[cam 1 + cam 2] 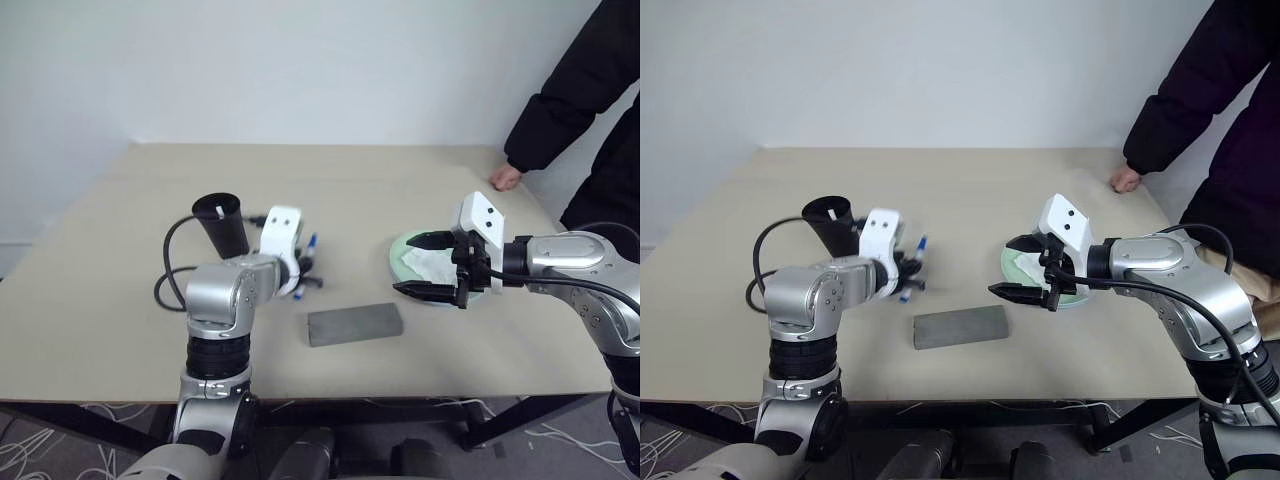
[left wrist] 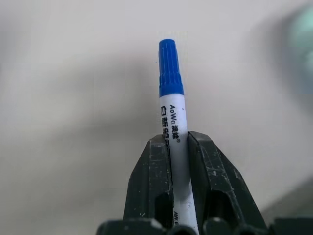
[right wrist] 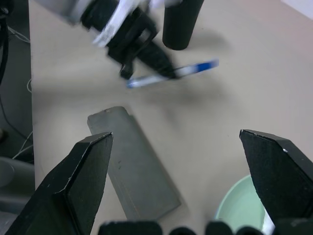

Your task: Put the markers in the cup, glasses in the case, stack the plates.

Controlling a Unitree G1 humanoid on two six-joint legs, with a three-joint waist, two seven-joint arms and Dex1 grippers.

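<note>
- The case point(image 1: 355, 323) lies flat and shut near the front edge of the table point(image 1: 120, 290), about mid-width, its long side running left to right with a slight tilt; nothing touches it
- The left hand point(image 2: 180, 147) hangs above the table just left of and behind the case, between case and cup; its two black fingers are clamped narrow on the blue marker point(image 2: 172, 98), which stands out past the fingertips with the blue cap foremost; the white barrel with black print sits between the pads; in the right wrist view the marker point(image 3: 190, 69) is clear of the table, a blurred shadow beneath it
- The right hand point(image 1: 432, 267) hovers at the right, over the near left edge of the green plate point(image 1: 398, 252); its jaws stand wide apart and hold nothing; they point left toward the middle of the table
- The green plate rests on the table right of centre, mostly hidden behind the right hand; something white, crumpled point(image 1: 432, 264) lies in it; whether the blue plate is under it I cannot tell
- The cup point(image 1: 222, 224) stands on the left, behind the left hand, mouth up and leaning a little; a thin white thing point(image 1: 218, 211) shows at its rim, too small to name for certain
- The glasses I cannot make out
- At the far right corner a person's hand point(image 1: 505, 178) rests on the table edge, dark sleeve point(image 1: 570, 90) above it
</note>
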